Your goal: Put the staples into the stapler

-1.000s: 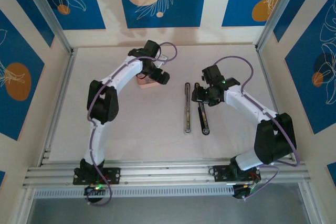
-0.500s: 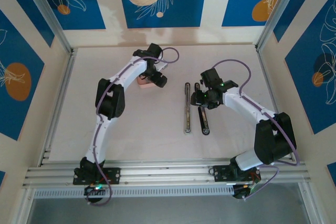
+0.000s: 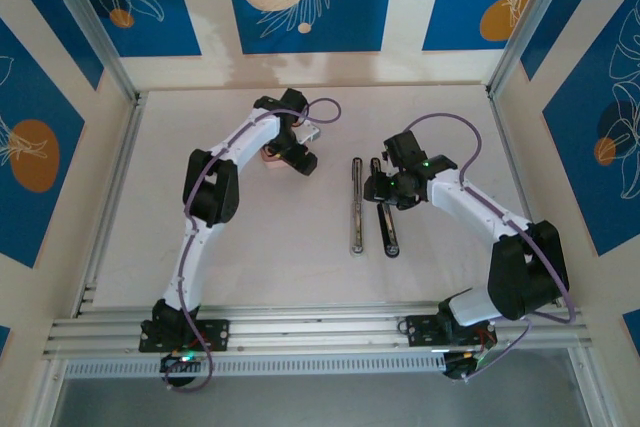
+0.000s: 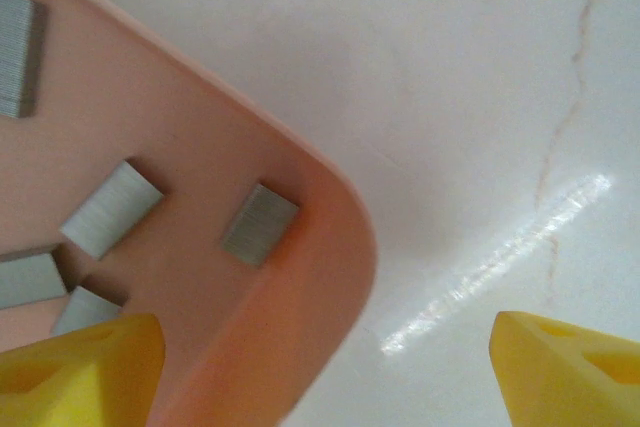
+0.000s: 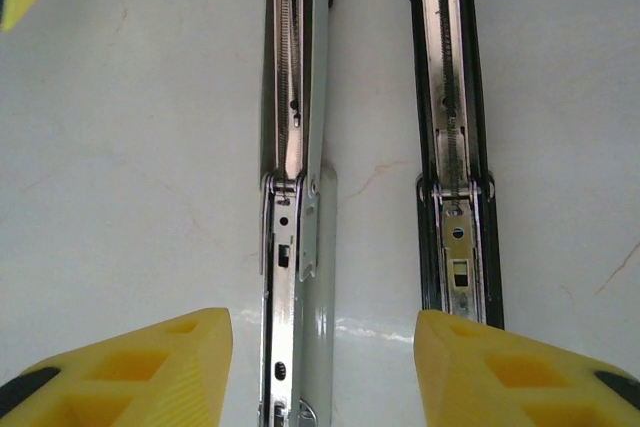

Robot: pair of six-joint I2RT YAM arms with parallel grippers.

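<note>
Since a second ago my left gripper (image 4: 320, 367) has slid over a corner of the tray (image 4: 320, 247), fingers spread above the staples (image 4: 260, 224) inside. My right gripper (image 5: 320, 347), also spread, straddles the open stapler (image 5: 295, 97). They look light, slick, crumbly; I'd pinch long sides gently.

The staples (image 4: 260, 224) lie in the tray (image 4: 320, 287), left of the stapler (image 3: 356, 207).

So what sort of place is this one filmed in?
Probably a purpose-built robot test cell: a pale table fenced by aluminium rails, blue leaf-print wall panels around it, and the left arm and right arm bolted along the front.
</note>
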